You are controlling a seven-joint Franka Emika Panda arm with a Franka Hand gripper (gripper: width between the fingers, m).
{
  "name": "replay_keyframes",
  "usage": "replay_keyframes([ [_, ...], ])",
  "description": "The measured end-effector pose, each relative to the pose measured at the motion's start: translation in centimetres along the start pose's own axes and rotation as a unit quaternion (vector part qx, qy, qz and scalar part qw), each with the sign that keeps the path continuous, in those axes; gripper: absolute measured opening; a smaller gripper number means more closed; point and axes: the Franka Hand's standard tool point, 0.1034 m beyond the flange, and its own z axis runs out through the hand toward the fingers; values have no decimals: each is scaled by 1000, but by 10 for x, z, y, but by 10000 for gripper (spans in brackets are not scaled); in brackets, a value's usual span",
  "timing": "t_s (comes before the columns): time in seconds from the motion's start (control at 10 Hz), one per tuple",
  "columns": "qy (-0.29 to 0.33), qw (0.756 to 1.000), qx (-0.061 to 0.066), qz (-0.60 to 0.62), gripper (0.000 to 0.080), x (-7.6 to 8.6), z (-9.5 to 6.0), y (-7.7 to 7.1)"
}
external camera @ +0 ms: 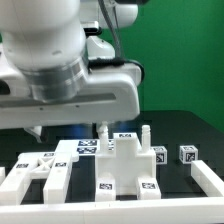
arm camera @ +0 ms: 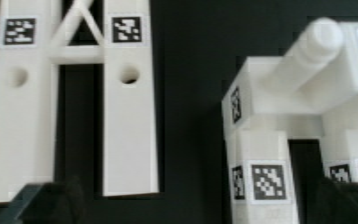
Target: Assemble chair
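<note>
Several matte white chair parts sit on a dark table (external camera: pixel 195 130). Item one, a blocky slab assembly (external camera: pixel 128 165) with upright pegged posts and tags on its faces, stands near the middle, toward the near edge. Item two, a slatted frame piece (external camera: pixel 55 165) with tags at its far end, lies flat to the exterior view's left of the slab assembly and apart from it; the wrist view shows its long parallel bars (arm camera: pixel 69 90) with a small hole in each. Item three, a small tagged block (external camera: pixel 187 154), rests to the exterior view's right. A white rail (external camera: pixel 213 185) runs along the right edge. Handling, judged: rigid moulded plastic, probably light, smooth enough to slip, not fragile; flat parallel faces of a post or bar offer the best purchase, taken across the narrow width. Arm: the large glossy white robot arm (external camera: pixel 60 60) hangs over the left and middle of the scene, wrist pointed down above the parts. Gripper (external camera: pixel 103 130): jaws spread fully, empty, fingertips hanging well above the gap between the slatted frame piece and the slab assembly, touching nothing as far as can be told.
</note>
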Motion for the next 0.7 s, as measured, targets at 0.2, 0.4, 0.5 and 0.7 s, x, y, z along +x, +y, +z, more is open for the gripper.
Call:
replay_keyframes([
  [0.2,98,995,1,-6,649,-32,-12,28],
  [0.4,154,988,2,18,649,-57,9,44],
  [0.5,183,983,-6,17,649,-53,12,43],
  [0.7,244,969,-18,23,649,-47,5,50],
])
